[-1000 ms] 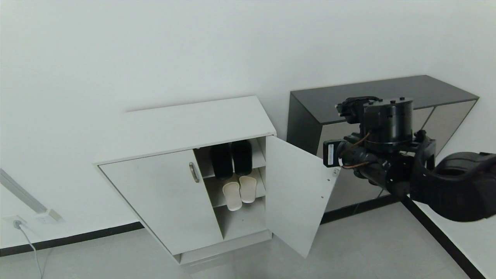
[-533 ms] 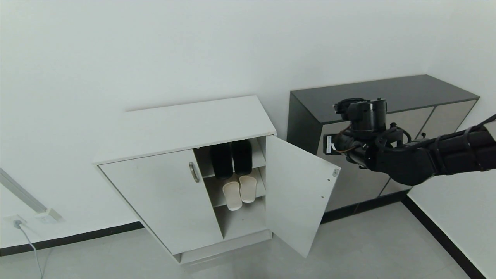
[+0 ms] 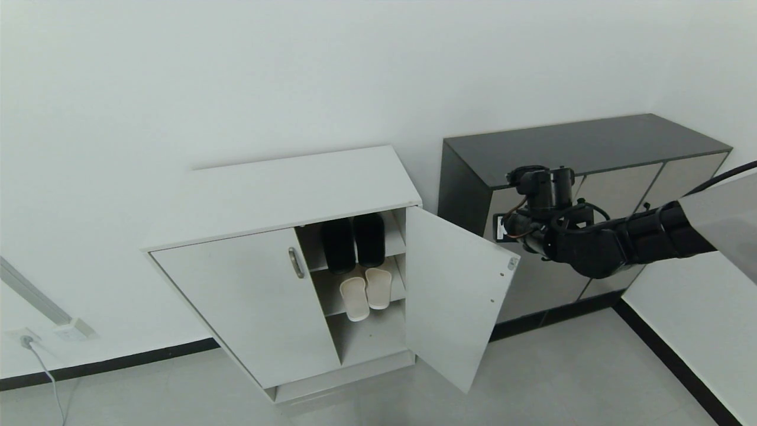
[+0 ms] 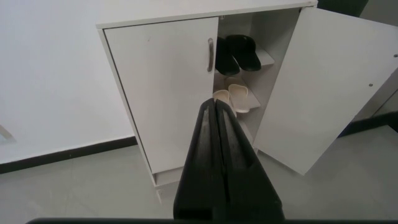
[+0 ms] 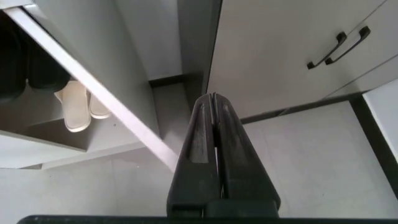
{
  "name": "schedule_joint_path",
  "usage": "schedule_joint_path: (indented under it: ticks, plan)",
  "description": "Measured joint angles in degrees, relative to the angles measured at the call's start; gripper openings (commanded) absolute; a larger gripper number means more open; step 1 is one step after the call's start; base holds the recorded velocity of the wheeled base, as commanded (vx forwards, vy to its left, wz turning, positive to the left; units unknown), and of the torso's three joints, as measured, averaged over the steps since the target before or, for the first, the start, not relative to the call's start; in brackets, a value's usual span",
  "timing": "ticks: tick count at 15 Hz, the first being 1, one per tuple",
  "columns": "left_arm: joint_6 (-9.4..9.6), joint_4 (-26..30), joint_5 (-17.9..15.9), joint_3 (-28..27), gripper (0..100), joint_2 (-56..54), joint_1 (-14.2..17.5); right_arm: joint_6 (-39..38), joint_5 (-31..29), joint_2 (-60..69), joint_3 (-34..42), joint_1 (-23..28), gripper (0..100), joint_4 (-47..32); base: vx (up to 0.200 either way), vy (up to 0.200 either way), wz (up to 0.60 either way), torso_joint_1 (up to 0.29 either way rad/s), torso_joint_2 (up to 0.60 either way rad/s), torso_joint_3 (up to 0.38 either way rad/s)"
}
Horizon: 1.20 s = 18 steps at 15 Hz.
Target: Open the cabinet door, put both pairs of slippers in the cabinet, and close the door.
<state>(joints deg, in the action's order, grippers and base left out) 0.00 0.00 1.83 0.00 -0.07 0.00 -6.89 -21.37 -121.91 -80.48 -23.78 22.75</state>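
The white cabinet [image 3: 295, 189] stands against the wall with its right door [image 3: 455, 296] swung open and its left door [image 3: 248, 302] closed. Black slippers [image 3: 353, 241] lie on the upper shelf and white slippers [image 3: 366, 290] on the shelf below. My right gripper [image 3: 507, 229] hovers just behind the open door's outer edge, at its top corner. In the right wrist view the right gripper [image 5: 213, 99] is shut and holds nothing, with the door's edge [image 5: 106, 93] close by. My left gripper [image 4: 216, 104] is shut and empty, facing the cabinet front from a distance.
A dark cabinet [image 3: 591, 142] with glossy fronts stands right of the white one, close behind my right arm. A wall socket with a cable [image 3: 26, 341] is at the far left. Grey floor [image 3: 562, 378] lies open in front.
My right arm has stretched away from the camera toward the open door's outer edge and dropped slightly. The door and slippers have stayed put.
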Motion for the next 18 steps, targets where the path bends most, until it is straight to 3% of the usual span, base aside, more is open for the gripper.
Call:
schedule_joint_path:
  ticks: [18]
  plan:
    - [0.0,0.0,0.0,0.0,0,0.0,0.0,-0.22,1.76,-3.6,1.51,-0.49,0,0.54,0.0,0.0,0.0,0.0,0.0,0.0]
